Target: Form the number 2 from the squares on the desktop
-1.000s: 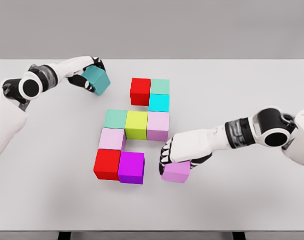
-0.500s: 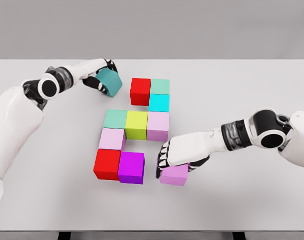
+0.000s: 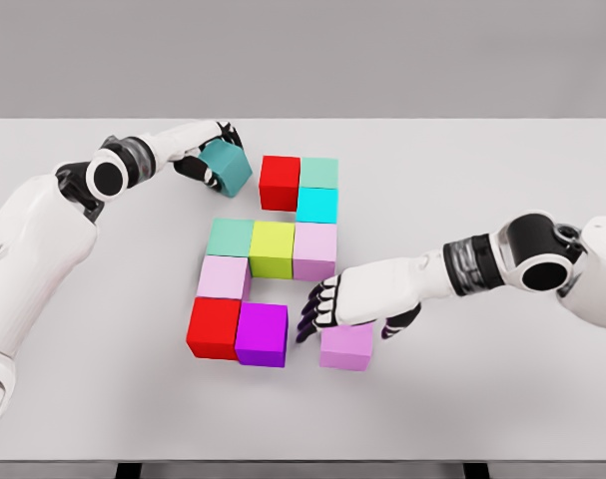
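Left hand (image 3: 208,150) grips tilted teal cube (image 3: 228,167); right hand (image 3: 354,301) is open over lilac cube (image 3: 347,346).

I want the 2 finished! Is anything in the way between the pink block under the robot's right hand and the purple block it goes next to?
Nothing visible does. Only bare white table separates the light pink cube under the right hand from the purple cube.

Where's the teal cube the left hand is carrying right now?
In the head view, the teal cube is upper left of centre, held by the left hand just left of the top red cube.
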